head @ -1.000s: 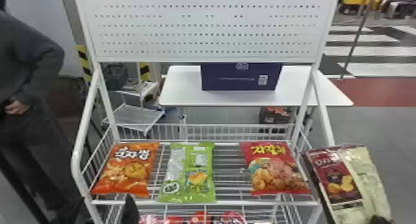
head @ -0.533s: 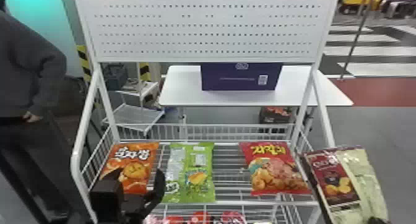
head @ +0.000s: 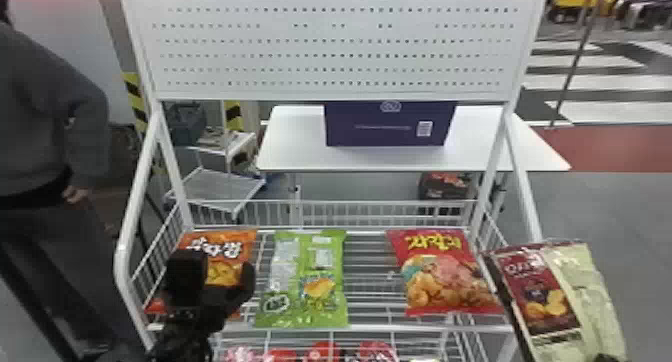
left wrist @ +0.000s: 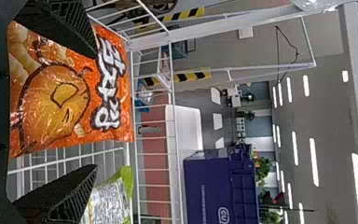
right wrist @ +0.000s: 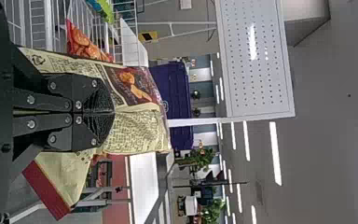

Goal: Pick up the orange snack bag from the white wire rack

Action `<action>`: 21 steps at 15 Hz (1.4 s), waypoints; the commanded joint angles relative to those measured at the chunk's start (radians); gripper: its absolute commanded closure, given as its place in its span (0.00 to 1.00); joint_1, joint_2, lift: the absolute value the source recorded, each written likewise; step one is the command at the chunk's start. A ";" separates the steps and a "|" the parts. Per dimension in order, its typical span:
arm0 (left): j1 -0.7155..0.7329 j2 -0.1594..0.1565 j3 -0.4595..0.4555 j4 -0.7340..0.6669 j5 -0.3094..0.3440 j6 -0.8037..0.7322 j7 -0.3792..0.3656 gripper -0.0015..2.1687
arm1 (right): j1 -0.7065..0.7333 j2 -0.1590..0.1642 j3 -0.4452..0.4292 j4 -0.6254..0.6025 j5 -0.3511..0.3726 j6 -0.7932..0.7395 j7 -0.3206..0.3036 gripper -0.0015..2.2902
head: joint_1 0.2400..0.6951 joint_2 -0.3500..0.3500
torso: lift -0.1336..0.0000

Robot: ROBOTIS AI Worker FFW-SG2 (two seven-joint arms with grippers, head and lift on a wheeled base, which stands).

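Left pincer (head: 217,263) is up the frame from where it sits a half second ago; now lower left, overlapping the orange snack bag (head: 224,274) in the head view. Fingers well apart, bag between them in the left wrist view; contact, cannot tell. Right pincer (right wrist: 114,113) is closed on a dark red and cream bag (head: 541,298), tilted, lower right of the head view.

Red packs (head: 320,353) lie on the lower tier, bottom centre. Orange bag lies on the upper tier of the white wire rack (head: 320,329), lower left; green bag (head: 302,286) just beside it, lower centre; red bag (head: 442,276) lower right of centre. Perforated panel (head: 325,48) stands across the top. Beyond, a white surface (head: 295,156) bears a purple box (head: 390,126), upper centre.
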 commanded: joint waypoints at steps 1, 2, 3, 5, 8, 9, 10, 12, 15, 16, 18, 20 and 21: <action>-0.036 0.003 0.007 0.055 0.023 0.020 -0.003 0.02 | -0.001 0.000 0.006 0.000 0.002 0.000 0.001 0.99 | 0.57 0.50 | 1.00; -0.041 0.006 0.010 0.065 0.028 0.020 -0.009 0.05 | -0.001 0.000 0.009 0.000 0.003 0.000 0.001 0.99 | 0.57 0.50 | 1.00; -0.041 0.006 0.014 0.068 0.031 0.041 -0.026 0.13 | -0.001 0.000 0.009 0.000 0.005 0.000 0.001 0.99 | 0.57 0.50 | 1.00; -0.041 0.006 0.025 0.066 0.031 0.093 -0.052 0.51 | -0.001 0.000 0.009 -0.001 0.003 0.000 0.001 0.99 | 0.57 0.50 | 1.00; -0.025 0.009 0.024 0.043 0.029 0.112 -0.045 0.99 | 0.003 0.003 0.009 -0.006 0.005 0.000 0.001 0.99 | 0.57 0.50 | 1.00; -0.004 0.009 0.025 0.008 0.028 0.109 -0.042 0.99 | 0.003 0.001 0.009 -0.009 0.005 0.000 0.001 0.99 | 0.57 0.50 | 1.00; 0.019 0.011 0.025 -0.029 0.028 0.105 -0.038 0.99 | 0.005 0.001 0.009 -0.009 0.005 0.000 0.001 0.99 | 0.57 0.50 | 1.00; 0.077 0.012 0.037 -0.127 0.029 0.096 -0.033 0.99 | 0.007 -0.002 0.009 -0.009 0.005 0.000 0.001 0.99 | 0.57 0.50 | 1.00; 0.206 0.026 0.036 -0.319 0.014 0.035 0.037 0.99 | 0.010 -0.002 0.011 -0.012 0.005 0.000 0.001 0.99 | 0.57 0.50 | 1.00; 0.261 0.029 0.039 -0.393 0.014 0.007 0.045 0.99 | 0.010 -0.002 0.011 -0.014 0.005 0.000 0.001 0.99 | 0.57 0.50 | 1.00; 0.384 0.035 0.071 -0.528 0.020 -0.002 0.040 0.99 | 0.011 -0.003 0.012 -0.014 0.005 -0.003 0.001 0.99 | 0.57 0.50 | 1.00; 0.502 0.035 0.085 -0.610 0.020 -0.073 0.036 0.99 | 0.010 -0.003 0.016 -0.012 0.005 -0.003 0.001 0.99 | 0.57 0.50 | 1.00; 0.553 0.035 0.088 -0.639 0.020 -0.106 0.036 0.99 | 0.010 -0.003 0.017 -0.012 0.005 -0.003 0.001 0.99 | 0.57 0.50 | 1.00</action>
